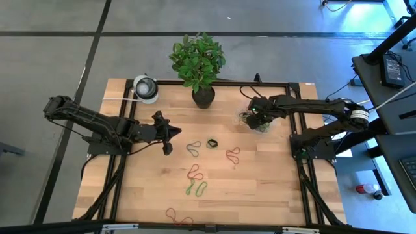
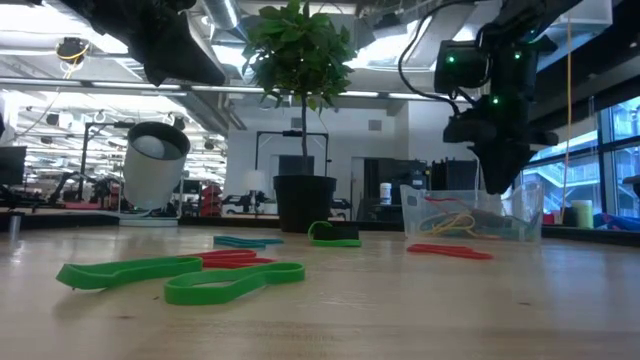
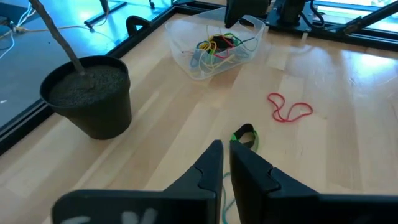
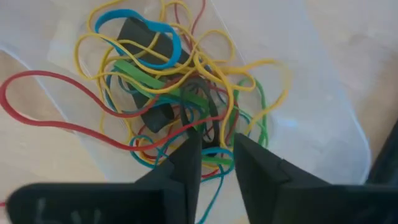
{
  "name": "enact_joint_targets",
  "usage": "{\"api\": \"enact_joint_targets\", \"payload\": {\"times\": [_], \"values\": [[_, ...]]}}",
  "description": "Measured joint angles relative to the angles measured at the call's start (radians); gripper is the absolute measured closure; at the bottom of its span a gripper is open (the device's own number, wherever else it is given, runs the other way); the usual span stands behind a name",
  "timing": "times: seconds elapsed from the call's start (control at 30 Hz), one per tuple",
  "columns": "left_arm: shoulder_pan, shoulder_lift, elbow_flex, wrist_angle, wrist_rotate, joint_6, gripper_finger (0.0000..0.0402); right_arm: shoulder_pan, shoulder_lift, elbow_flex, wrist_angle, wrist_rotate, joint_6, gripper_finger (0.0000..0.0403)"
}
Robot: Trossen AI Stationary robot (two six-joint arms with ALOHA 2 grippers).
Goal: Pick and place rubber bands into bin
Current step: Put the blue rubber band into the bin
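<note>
**Right gripper over bin, bands inside and loose on table**

Right gripper point(image 4: 216, 152) hung directly over the small clear plastic bin point(image 1: 255, 117), fingers point(image 4: 180, 165) parted only narrowly, nothing visibly held. Bin sat at the table's far right, near the black plant pot point(image 1: 203, 97), and held a tangle of yellow, blue, red and green rubber bands point(image 4: 168, 87). Left gripper point(image 3: 225, 163) hovered mid-left above the light wooden table point(image 1: 273, 182), fingers nearly closed, empty. Loose bands lay mid-table: a red loop point(image 1: 233, 155), a green-and-black band point(image 1: 212, 143), red and green bands point(image 1: 195, 182).
</note>
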Motion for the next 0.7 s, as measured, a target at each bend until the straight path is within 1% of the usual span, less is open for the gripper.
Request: {"api": "enact_joint_targets", "payload": {"times": [0.17, 0.23, 0.3, 0.4, 0.53, 0.63, 0.7], "values": [[0.0, 0.0, 0.0, 0.0, 0.001, 0.0, 0.0359, 0.0, 0.0, 0.063, -0.071, 0.0, 0.001, 0.0281], [0.0, 0.0, 0.0, 0.0, 0.016, 0.005, 0.0357, 0.006, -0.001, 0.107, -0.105, 0.0, 0.003, 0.0278], [0.0, 0.0, 0.001, -0.002, 0.058, 0.022, 0.0358, 0.035, -0.001, 0.154, -0.132, 0.007, 0.028, 0.0282], [0.0, 0.008, 0.013, -0.002, 0.109, 0.035, 0.0366, 0.116, -0.001, 0.212, -0.134, 0.025, 0.077, 0.0302], [0.0, 0.04, 0.041, -0.028, 0.114, 0.041, 0.0379, 0.266, -0.002, 0.233, -0.09, 0.054, 0.162, 0.0348], [0.013, 0.092, 0.069, -0.046, 0.132, 0.072, 0.0383, 0.4, -0.001, 0.223, -0.066, 0.052, 0.288, 0.0388], [0.034, 0.141, 0.097, -0.064, 0.175, 0.082, 0.0382, 0.496, 0.0, 0.22, -0.038, 0.064, 0.373, 0.0397]]}}
